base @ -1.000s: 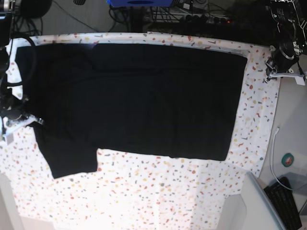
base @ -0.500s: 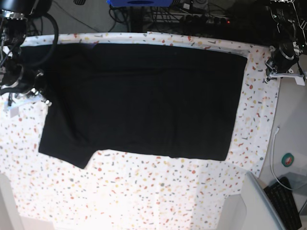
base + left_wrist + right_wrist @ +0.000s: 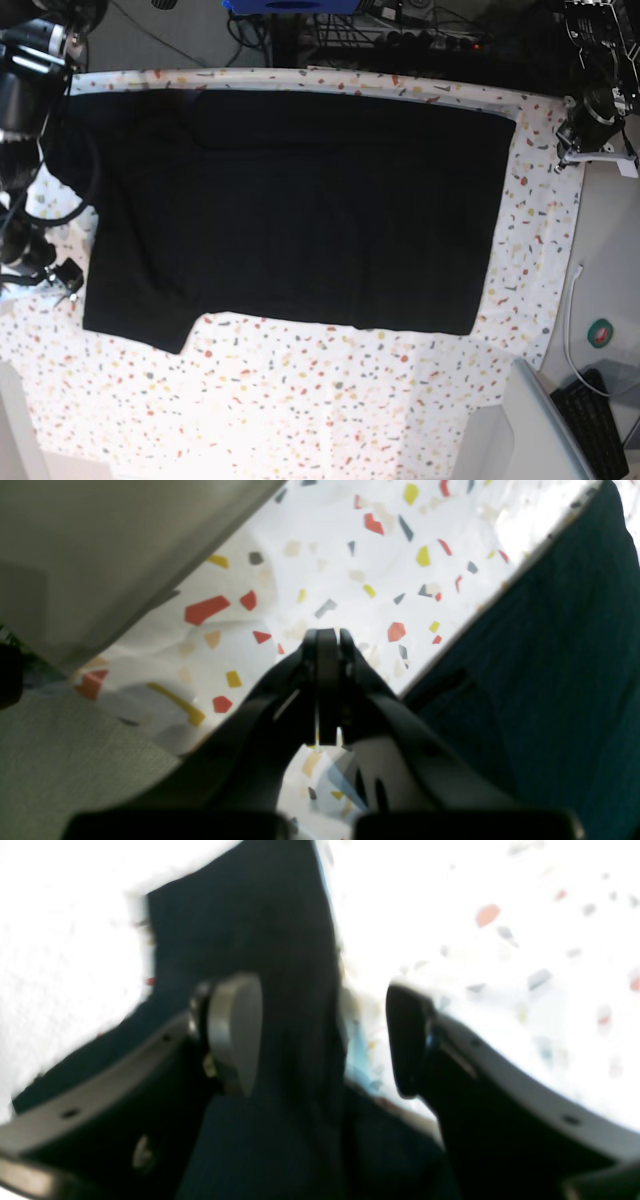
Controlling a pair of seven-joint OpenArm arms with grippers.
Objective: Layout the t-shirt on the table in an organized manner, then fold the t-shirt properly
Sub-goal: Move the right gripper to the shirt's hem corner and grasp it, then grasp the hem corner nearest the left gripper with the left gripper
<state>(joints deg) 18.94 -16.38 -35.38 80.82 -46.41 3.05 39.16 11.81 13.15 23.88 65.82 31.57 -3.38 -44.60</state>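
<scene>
The black t-shirt [image 3: 300,210] now lies flat across the terrazzo table [image 3: 300,400], its near sleeve still about where we dragged it a second ago. Our right gripper [image 3: 325,1035] has just spread and let go; the left gripper [image 3: 327,635] rests pressed together at the hem end, so folding can begin.

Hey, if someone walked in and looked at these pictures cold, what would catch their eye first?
The big black t-shirt spread flat over most of the white flecked table stands out first, one sleeve jutting toward the table's near edge at the base view's left. Next, the right gripper sits open beside that sleeve, while the left gripper rests shut at the table's far corner, off the cloth.
</scene>
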